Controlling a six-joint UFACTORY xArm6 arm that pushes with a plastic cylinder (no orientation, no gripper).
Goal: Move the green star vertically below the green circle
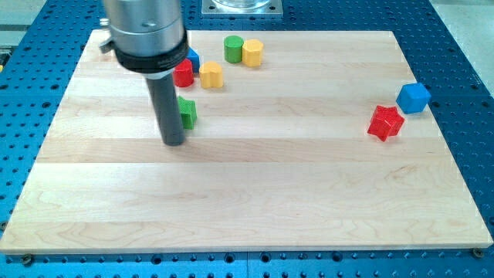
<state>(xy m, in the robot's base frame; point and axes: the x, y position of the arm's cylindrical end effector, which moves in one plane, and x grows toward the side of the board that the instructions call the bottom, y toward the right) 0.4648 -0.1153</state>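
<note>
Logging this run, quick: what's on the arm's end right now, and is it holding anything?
No claw: my tip holds nothing, beside the green star on its left.

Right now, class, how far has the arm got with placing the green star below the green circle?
Nothing looks done: the green star sits well to the view's left of the green circle, not under it. In hand: my tip is close against the star's left side, at its lower edge. Left: pushing the star rightward until it lies directly beneath the circle.
</note>
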